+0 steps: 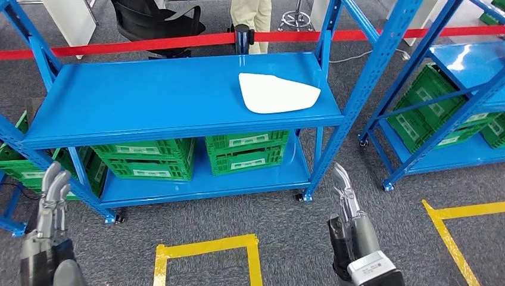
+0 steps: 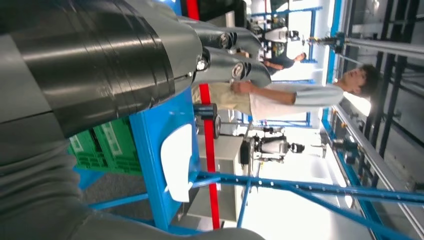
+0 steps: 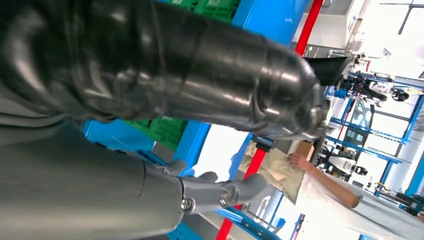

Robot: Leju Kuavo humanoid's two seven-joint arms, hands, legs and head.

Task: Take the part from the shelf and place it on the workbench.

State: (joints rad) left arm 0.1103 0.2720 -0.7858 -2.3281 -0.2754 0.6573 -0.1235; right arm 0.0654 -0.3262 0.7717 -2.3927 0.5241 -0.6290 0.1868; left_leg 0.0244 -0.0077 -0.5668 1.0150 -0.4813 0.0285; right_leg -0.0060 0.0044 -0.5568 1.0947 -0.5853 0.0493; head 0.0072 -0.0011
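A flat white part [image 1: 275, 93] lies on the right half of the blue shelf's top board [image 1: 149, 95]; the left wrist view shows the same white part [image 2: 178, 160]. My left hand [image 1: 49, 205] hangs low at the front left, fingers straight and apart, holding nothing. My right hand [image 1: 348, 211] is low at the front right, below the part, fingers extended and empty. Both hands are well short of the shelf. The wrist views show my left hand [image 2: 220, 55] and right hand [image 3: 215, 95] with nothing in them.
Green crates [image 1: 196, 154] fill the shelf's lower board. A second blue rack [image 1: 458, 101] with green crates stands to the right. A red barrier tape [image 1: 178, 42] runs behind the shelf, with a person [image 1: 250, 18] and a chair beyond. Yellow floor markings [image 1: 205, 256] lie in front.
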